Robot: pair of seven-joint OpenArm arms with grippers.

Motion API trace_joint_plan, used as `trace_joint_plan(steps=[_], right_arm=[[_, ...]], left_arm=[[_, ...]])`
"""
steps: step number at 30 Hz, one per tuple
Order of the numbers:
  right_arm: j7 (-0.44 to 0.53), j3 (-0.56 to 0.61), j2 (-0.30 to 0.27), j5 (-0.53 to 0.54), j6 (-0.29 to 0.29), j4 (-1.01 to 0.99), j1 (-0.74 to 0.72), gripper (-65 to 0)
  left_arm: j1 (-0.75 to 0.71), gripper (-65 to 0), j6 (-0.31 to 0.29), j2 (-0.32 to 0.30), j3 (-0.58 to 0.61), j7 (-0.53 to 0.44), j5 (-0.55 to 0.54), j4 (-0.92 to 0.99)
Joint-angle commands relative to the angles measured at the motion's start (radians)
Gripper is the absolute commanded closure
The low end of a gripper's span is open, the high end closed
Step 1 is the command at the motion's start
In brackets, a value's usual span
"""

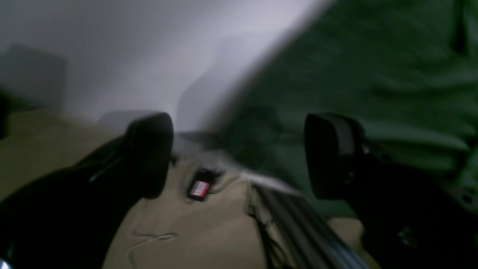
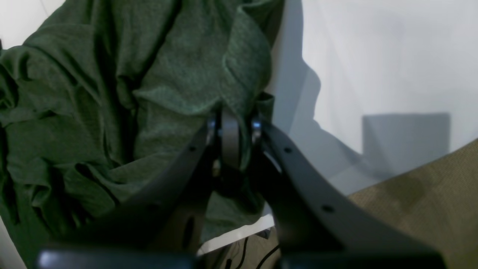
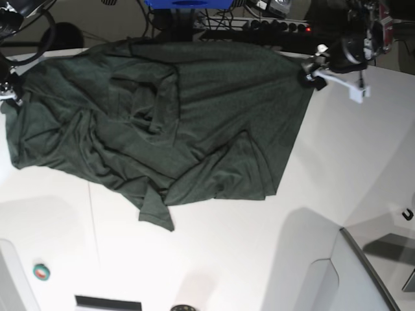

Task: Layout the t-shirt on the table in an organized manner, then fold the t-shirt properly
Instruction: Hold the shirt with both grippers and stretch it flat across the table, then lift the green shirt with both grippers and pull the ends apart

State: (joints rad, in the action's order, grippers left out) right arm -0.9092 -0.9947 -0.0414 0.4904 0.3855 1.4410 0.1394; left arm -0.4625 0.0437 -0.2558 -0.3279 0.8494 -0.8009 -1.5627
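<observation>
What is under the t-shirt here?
The white table lies under the t-shirt, showing bare around its near and right edges. The cloth is rumpled and doubled over itself at the left, so anything beneath those folds is covered and cannot be seen.

White table (image 3: 227,259), smooth, with faint seam lines and a curved edge at the lower right. Spread across its far half, a dark green t-shirt (image 3: 214,110), lying directly on the top, flatter toward the right side, rumpled and bunched in folds toward the left, one narrow flap (image 3: 155,210) trailing toward the near side. Near the front left corner, a small green round object (image 3: 41,271), well apart from the cloth. At the front edge, a dark flat strip (image 3: 107,303), too small to identify. Seen from the wrist views, the fabric lay close to the table's edge.
</observation>
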Motion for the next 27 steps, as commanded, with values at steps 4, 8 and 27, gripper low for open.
trace_joint_plan(steps=[4, 8, 27], right_arm=[[0.017, -0.003, -0.027, 0.014, -0.003, 0.016, -0.005, 0.0], [0.019, -0.008, -0.027, 0.014, -0.003, 0.016, -0.005, 0.0], [0.019, -0.003, -0.027, 0.014, -0.004, 0.016, -0.007, 0.0]], left_arm=[[0.015, -51.8, -0.005, 0.013, -0.003, -0.006, -0.001, 0.014], [0.028, -51.7, -0.005, 0.02, -0.001, -0.006, -0.001, 0.049], [0.107, -5.9, -0.005, 0.048, 0.105, -0.005, -0.008, 0.213]])
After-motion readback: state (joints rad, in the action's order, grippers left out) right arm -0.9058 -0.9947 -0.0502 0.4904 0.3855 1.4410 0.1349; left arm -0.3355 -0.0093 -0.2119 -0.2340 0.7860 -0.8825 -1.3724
